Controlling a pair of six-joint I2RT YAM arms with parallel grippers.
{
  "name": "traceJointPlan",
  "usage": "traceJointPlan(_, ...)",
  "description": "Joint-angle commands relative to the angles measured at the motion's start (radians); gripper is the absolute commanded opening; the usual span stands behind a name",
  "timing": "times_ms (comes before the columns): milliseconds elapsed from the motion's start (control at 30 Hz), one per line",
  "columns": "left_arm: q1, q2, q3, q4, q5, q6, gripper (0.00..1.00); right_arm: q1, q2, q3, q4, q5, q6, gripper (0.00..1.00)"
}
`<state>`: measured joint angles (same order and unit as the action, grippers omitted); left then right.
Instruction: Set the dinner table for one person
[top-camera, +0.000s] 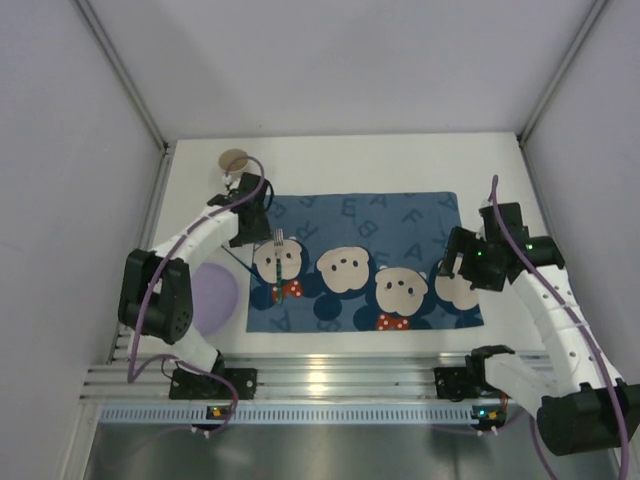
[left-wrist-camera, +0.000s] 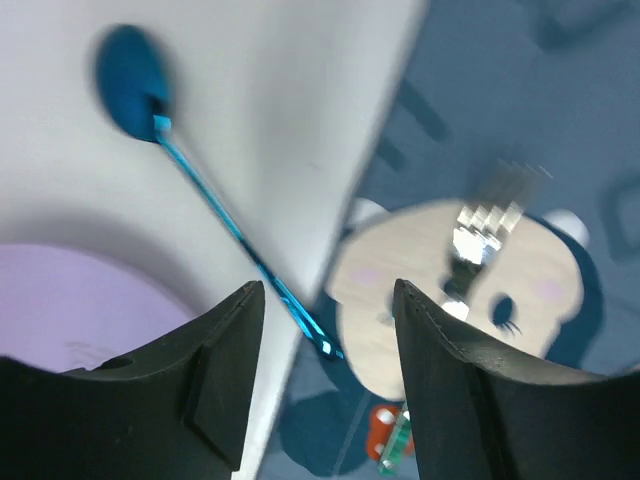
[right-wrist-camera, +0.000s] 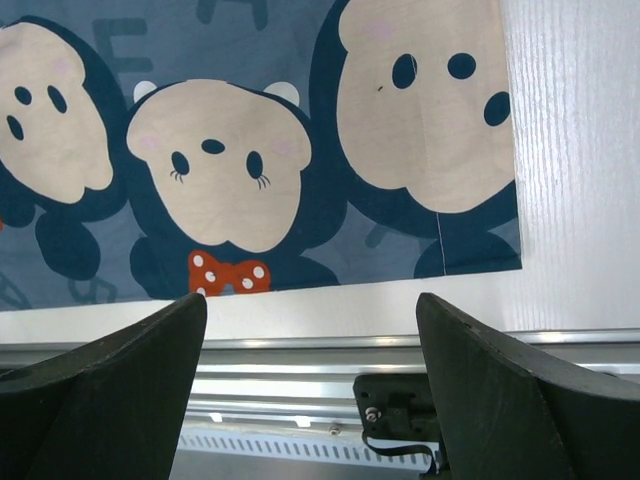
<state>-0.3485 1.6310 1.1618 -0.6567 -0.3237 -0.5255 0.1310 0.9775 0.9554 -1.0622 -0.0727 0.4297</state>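
Left wrist: left hand (left-wrist-camera: 327, 300) spread, nothing pinched; fork (left-wrist-camera: 480, 235) lies on mat (left-wrist-camera: 520, 100), spoon (left-wrist-camera: 130, 68) on white table (left-wrist-camera: 280, 90). Right hand (right-wrist-camera: 310, 310) spread. Risk: left hand sits low, lifting could nudge fork askew.

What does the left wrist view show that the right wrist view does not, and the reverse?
Only left wrist: a blue spoon, a fork, a lilac plate. Only right wrist: the silver rail, a black mount. Both: the mouse placemat, the white dinner table, and an open tool: the left tool in one, the right tool in the other.
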Motion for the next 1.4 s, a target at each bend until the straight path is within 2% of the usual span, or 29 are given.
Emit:
traceJointPlan(0,0.123,-0.04,0.01,-0.04,-0.026,-0.034,0.59,0.016,0.015,0.019,0.021,0.014,-0.005,0.86)
traceJointPlan(33,0.172,-0.033,0.004,-0.044,-0.025,-0.042,0.57,0.015,0.021,0.02,0.022,0.019,-0.005,0.86)
traceJointPlan(133,0.229,-0.01,-0.016,-0.028,-0.003,-0.064,0.54,0.016,0.035,0.026,0.025,0.021,-0.003,0.86)
traceJointPlan(600,0.284,0.164,0.021,0.018,-0.012,-0.093,0.44,0.016,0.079,0.042,0.008,0.051,-0.016,0.86)
traceJointPlan(700,0.293,0.185,0.009,0.041,-0.011,-0.082,0.29,0.015,0.085,0.045,0.004,0.054,-0.014,0.86)
traceJointPlan(733,0.295,0.193,0.009,0.046,-0.011,-0.077,0.15,0.015,0.087,0.046,0.002,0.056,-0.016,0.86)
traceJointPlan(767,0.296,0.199,0.01,0.048,-0.011,-0.071,0.05,0.015,0.09,0.048,-0.001,0.057,-0.016,0.86)
traceJointPlan(800,0.296,0.211,0.022,0.046,-0.021,-0.058,0.0,0.015,0.093,0.052,-0.001,0.059,-0.016,0.86)
traceJointPlan(1000,0.292,0.161,0.16,-0.024,-0.101,0.007,0.0,0.015,0.115,0.078,-0.002,0.056,-0.017,0.86)
traceJointPlan(1100,0.269,0.13,0.29,-0.079,-0.13,0.025,0.0,0.015,0.116,0.091,-0.004,0.039,-0.009,0.86)
traceJointPlan(1200,0.201,0.124,0.43,-0.141,-0.146,0.032,0.0,0.015,0.109,0.115,-0.007,0.025,-0.002,0.86)
traceJointPlan(1300,0.09,0.127,0.524,-0.149,-0.078,-0.001,0.0,0.015,0.095,0.134,-0.024,0.017,0.01,0.87)
traceJointPlan(1367,-0.036,0.145,0.552,-0.13,-0.028,-0.046,0.0,0.015,0.075,0.149,-0.036,0.01,0.018,0.86)
